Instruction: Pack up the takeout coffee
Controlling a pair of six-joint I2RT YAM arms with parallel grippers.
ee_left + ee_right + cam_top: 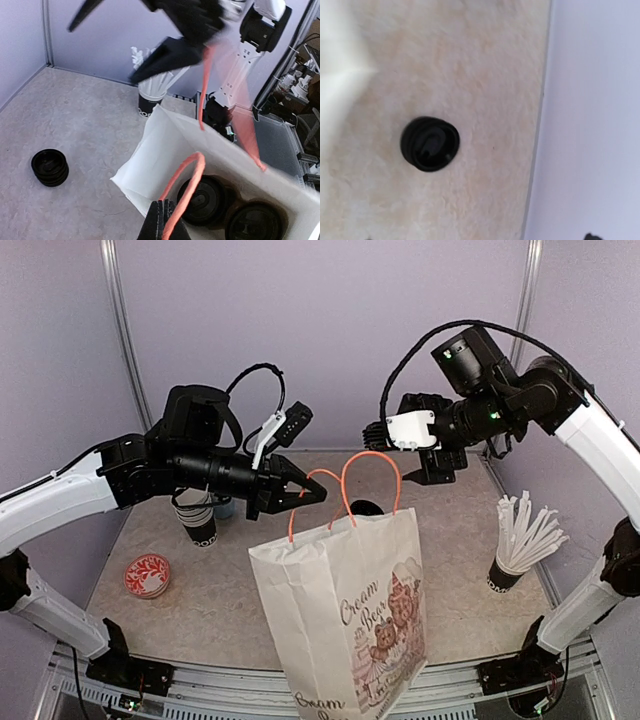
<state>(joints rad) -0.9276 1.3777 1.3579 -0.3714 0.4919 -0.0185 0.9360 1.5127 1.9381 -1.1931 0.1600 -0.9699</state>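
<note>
Grips the orange handle (187, 187) of the paper bag (340, 600) with left fingers (298, 490) pinched shut; shows both black lidded cups (202, 200) (255, 222) side by side inside the bag; holds right fingers (445, 468) spread wide, empty, above the worktop (200, 590) behind

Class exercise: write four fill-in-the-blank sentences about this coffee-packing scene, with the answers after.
The left gripper holds the paper bag by its ___.
Inside it stand ___ lidded coffee cups.
The right gripper has its jaws ___.
The white straws stand in a black ___.
Answers: handle; two; open; cup.
</note>
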